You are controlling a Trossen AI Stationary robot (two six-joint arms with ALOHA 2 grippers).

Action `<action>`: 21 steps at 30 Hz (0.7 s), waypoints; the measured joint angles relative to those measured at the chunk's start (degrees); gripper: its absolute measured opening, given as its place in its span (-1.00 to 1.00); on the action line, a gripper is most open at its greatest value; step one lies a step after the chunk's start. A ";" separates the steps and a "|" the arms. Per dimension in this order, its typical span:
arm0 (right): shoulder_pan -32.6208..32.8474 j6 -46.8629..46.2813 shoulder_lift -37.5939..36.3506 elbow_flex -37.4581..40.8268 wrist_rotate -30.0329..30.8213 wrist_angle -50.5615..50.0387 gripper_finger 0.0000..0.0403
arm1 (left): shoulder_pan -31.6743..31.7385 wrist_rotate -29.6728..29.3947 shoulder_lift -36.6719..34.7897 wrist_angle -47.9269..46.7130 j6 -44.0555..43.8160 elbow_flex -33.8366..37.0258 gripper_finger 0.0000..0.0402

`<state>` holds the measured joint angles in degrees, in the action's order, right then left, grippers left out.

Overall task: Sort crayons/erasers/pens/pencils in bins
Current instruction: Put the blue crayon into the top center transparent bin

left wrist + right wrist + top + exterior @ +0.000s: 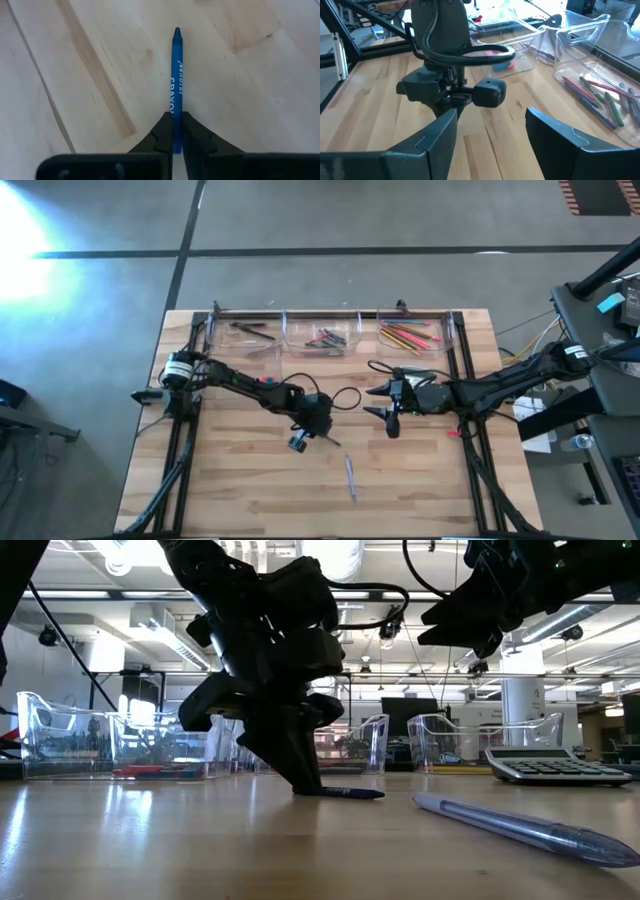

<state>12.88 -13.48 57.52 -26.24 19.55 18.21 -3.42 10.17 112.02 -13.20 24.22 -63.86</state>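
The left gripper (322, 436) is down on the pale wooden bench (250, 480), its jaws clamped on a blue crayon (176, 75) that lies flat on the planks near the middle. The right gripper (385, 404) hangs above the bench just beside it, jaws apart. A clear pen (520, 828) lies nearer the front edge. Four clear bins (322, 330) line the far edge, holding what look like pens and pencils. A calculator (555, 766) sits nearby; ceiling lights fill the room behind.

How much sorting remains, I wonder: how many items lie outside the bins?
2: a blue crayon in the left gripper mid-table, a pen nearer the front edge. Others may be hidden.
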 joint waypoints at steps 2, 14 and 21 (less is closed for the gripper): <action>0.00 0.03 0.00 0.00 -0.01 -0.31 0.11 | 0.00 -0.33 -1.78 -0.25 -1.52 0.35 -0.99; 0.00 0.01 -0.13 0.02 -0.02 -0.48 0.11 | -0.16 -12.11 -13.92 -4.77 -4.48 5.65 -1.00; 0.00 -0.02 -0.35 -0.04 -0.02 -0.36 0.11 | 1.64 -24.22 -21.17 -4.37 -4.79 6.17 -1.00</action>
<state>12.88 -13.50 57.17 -26.28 19.53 17.85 -1.78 -14.05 90.85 -17.57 19.43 -57.69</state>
